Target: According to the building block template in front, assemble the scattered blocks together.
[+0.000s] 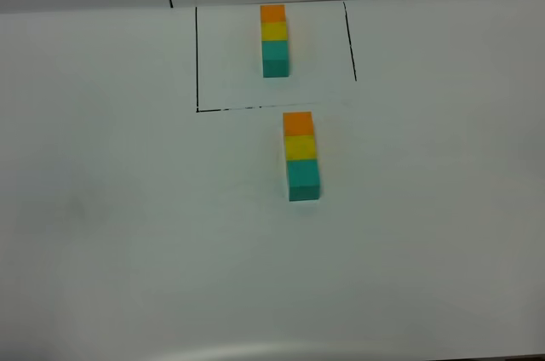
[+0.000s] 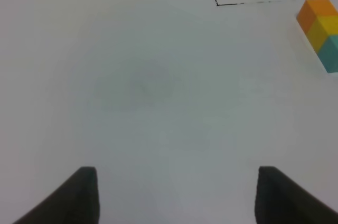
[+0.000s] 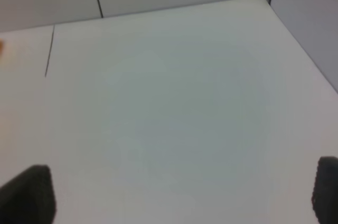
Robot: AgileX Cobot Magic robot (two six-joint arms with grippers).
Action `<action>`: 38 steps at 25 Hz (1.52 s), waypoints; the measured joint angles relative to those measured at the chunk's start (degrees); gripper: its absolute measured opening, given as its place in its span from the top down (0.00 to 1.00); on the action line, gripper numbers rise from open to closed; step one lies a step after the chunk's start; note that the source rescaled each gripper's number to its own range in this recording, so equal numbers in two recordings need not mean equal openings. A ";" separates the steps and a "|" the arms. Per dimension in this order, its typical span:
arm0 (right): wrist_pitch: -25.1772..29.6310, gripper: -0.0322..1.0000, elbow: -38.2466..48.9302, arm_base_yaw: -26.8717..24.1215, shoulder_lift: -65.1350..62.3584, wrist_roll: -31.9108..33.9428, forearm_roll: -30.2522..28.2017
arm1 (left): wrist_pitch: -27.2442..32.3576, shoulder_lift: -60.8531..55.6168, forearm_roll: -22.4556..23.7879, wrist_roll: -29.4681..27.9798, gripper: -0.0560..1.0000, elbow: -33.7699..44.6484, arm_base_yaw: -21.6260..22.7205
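Overhead, the white table (image 1: 102, 233) fills the frame, with thin black lines (image 1: 197, 59) boxing an area at its far edge. Inside that box sits the template row (image 1: 274, 41), orange farthest, yellow, then teal. Just outside the near line, the three loose cubes (image 1: 301, 156) lie touching in one row, in the same colour order. My left pincer (image 2: 174, 195) and my right pincer (image 3: 182, 192) both gape over bare tabletop, grasping nothing.

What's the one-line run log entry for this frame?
blocks: joined row orange-yellow-teal, matches template | left claw: open, empty | right claw: open, empty | table: both arms off the blocks
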 joint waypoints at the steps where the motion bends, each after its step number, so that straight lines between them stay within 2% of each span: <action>1: 0.66 0.03 0.00 0.00 0.00 0.00 0.00 | 0.00 0.00 0.00 0.00 0.62 0.00 0.00; 5: 3.73 0.05 0.64 0.17 0.00 0.09 0.33 | 0.00 0.00 0.00 0.00 0.62 0.00 0.00; 9: 4.16 0.09 1.04 0.17 0.00 0.09 1.74 | 0.00 0.00 0.00 0.00 0.62 0.00 0.00; 18: 4.83 0.27 1.19 0.17 0.00 -0.02 2.89 | 0.00 0.00 0.02 0.00 0.62 0.00 0.00; 26: 4.83 0.29 1.19 -0.07 0.00 -0.02 2.94 | 0.00 0.00 0.02 0.00 0.62 0.00 0.00; 32: 4.83 0.29 1.19 -2.69 0.00 -0.13 2.96 | 0.00 0.00 0.02 0.00 0.62 0.00 0.00; 38: 4.83 0.29 1.19 -3.15 0.00 -0.18 2.96 | 0.00 0.00 0.07 0.00 0.62 0.00 0.00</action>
